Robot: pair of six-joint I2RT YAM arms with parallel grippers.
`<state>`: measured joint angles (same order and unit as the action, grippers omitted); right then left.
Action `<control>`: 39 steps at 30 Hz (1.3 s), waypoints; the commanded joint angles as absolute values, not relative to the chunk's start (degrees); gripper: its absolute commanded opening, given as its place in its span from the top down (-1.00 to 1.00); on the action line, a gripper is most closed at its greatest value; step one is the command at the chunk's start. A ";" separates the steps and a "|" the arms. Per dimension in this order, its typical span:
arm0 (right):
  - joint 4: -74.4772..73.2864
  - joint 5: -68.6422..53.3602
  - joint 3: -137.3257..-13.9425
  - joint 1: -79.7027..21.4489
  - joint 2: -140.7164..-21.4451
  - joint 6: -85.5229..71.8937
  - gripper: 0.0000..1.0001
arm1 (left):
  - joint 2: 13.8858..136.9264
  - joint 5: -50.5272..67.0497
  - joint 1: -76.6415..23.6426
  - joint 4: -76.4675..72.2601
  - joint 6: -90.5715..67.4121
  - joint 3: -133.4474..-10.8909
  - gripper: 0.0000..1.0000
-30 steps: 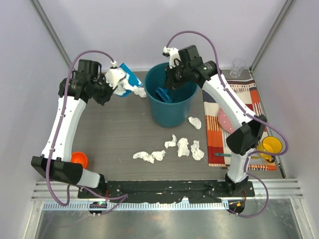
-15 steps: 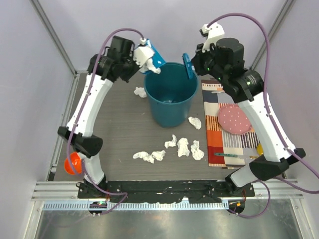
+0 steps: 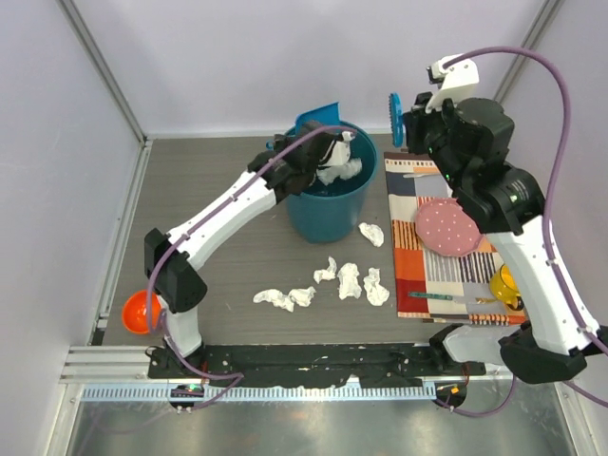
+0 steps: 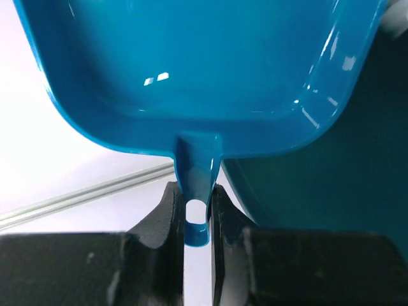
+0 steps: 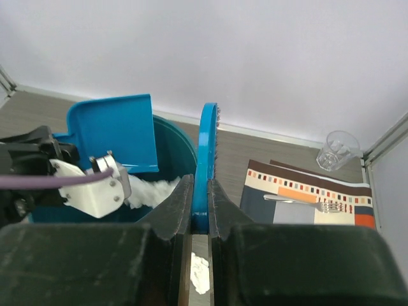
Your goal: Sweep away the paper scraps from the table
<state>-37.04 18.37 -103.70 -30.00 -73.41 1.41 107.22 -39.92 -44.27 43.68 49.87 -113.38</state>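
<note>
The step in hand is judged to be the emptying of the glossy blue plastic dustpan (image 4: 191,76) into the round teal plastic bin (image 3: 328,218). The pan's short handle is clamped between the jaws of the left arm (image 3: 228,209), and the pan is held tipped above the bin's far rim. To do this well, the pan's open lip should be kept inside the rim and the tilt carried through until everything has slid out. The grasp on the narrow handle should not be loosened, since the smooth plastic could twist. White paper is seen inside the bin, below the pan.

The blue plastic hand brush (image 5: 207,146) is gripped by its handle in the closed jaws of the right arm (image 3: 518,237). It is held upright, above and beside the bin on its right, clear of the pour.

Most of the small crumpled white paper scraps (image 3: 349,281) lie in a loose group on the dark wood-grain surface (image 3: 218,256), in front of the bin, and one (image 3: 370,234) lies just beside its base. More sweeping is judged to be needed.

Right of the bin, a striped patchwork placemat (image 3: 418,275) carries a pink dotted plate (image 3: 445,228), a yellow cup (image 3: 503,282) and a fork (image 5: 299,203). A clear glass (image 5: 335,150) stands beyond it. An orange bowl (image 3: 142,311) sits well to the bin's left, at the surface's near edge. The surface is enclosed by pale walls with metal corner posts.
</note>
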 commanded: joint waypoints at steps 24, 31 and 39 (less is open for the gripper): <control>-29.54 -15.21 -95.64 -40.23 -65.65 -18.81 0.99 | 70.61 -14.68 -15.86 61.79 31.55 -92.69 1.00; -24.62 -11.16 -81.94 -60.53 -73.55 -20.91 0.99 | 64.43 -7.48 -3.70 65.83 35.42 -73.06 1.00; -4.23 -6.78 -66.98 -63.02 -86.20 -32.87 0.99 | 67.14 -5.01 -0.26 62.93 37.62 -59.77 1.00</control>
<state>-17.63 -11.11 -70.52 -63.29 -83.83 -25.87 66.19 -8.21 -0.43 64.18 36.45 -61.19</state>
